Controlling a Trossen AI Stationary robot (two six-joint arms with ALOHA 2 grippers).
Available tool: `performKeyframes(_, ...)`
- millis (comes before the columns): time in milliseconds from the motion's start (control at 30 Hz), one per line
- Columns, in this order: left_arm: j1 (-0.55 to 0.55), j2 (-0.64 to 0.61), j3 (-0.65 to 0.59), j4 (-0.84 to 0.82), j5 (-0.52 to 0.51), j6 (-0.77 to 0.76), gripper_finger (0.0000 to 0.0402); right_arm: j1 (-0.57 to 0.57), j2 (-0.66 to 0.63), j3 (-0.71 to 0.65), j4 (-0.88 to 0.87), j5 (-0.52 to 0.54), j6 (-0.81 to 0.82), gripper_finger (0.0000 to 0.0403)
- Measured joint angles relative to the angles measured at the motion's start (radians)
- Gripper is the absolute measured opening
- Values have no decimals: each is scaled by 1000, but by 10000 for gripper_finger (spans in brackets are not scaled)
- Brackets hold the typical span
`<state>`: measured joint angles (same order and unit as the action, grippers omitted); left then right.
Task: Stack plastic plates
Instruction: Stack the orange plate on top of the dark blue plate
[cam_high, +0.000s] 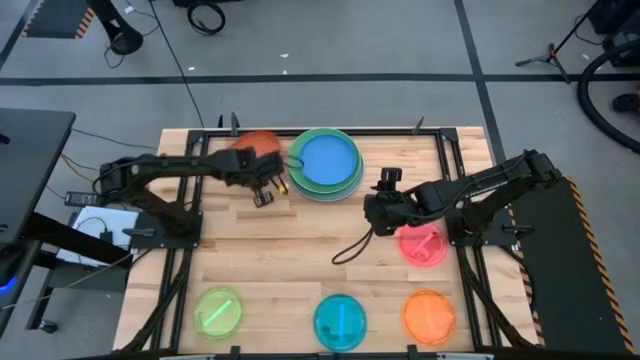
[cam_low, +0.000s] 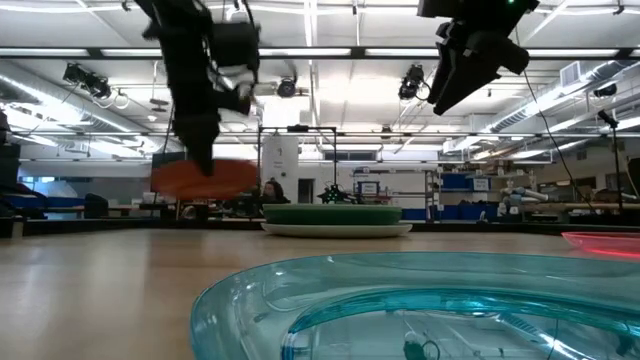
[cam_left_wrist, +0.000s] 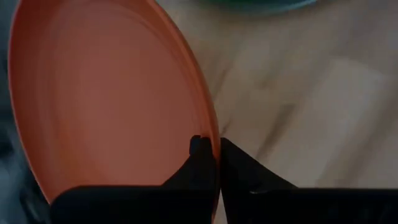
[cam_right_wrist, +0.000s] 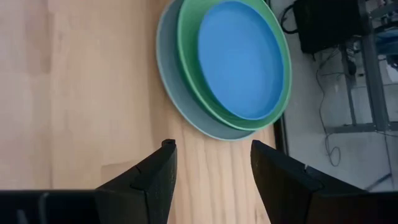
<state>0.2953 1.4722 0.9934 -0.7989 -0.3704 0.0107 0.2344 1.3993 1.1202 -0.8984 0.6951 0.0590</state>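
An orange-red plate (cam_high: 259, 141) hangs in my left gripper (cam_high: 258, 160) above the table's far edge, left of the stack; it also shows lifted in the low view (cam_low: 205, 178). The stack (cam_high: 325, 163) has a light blue plate at the bottom, a light green plate on it and a blue plate (cam_right_wrist: 242, 59) on top. My right gripper (cam_high: 385, 195) is open and hovers right of the stack, above bare wood, its fingers (cam_right_wrist: 211, 155) pointing toward the stack. A pink-red plate (cam_high: 422, 244) lies flat under the right arm. My left gripper (cam_left_wrist: 217, 155) pinches the orange-red plate's rim (cam_left_wrist: 213, 134) between its two fingers, one finger on the inner face and one on the outer. The plate (cam_left_wrist: 106, 93) is lifted clear of the table and sits roughly level in the low view.
Three small translucent plates lie along the near edge: lime (cam_high: 220, 312), cyan (cam_high: 340, 320) and orange (cam_high: 428, 315). A dark cable (cam_high: 352, 250) loops from my right gripper, left of the pink-red plate. Bare wood (cam_high: 280, 250) fills the table's middle.
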Motion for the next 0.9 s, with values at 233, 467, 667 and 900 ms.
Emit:
performKeyframes(233, -135, -37, -3, 398, 22, 305, 15, -13, 0, 0, 11, -13, -20, 210)
performKeyframes(467, -110, 99, 17, 665, 125, 408, 15, -6, 0, 0, 107, -45, -96, 210)
performKeyframes(667, -100, 248, 110, 674, 123, 473, 15, -6, 0, 0, 209, -189, -116, 210)
performKeyframes(900, -68, 328, 140, 682, 208, 477, 15, -7, 0, 0, 233, -199, -112, 210)
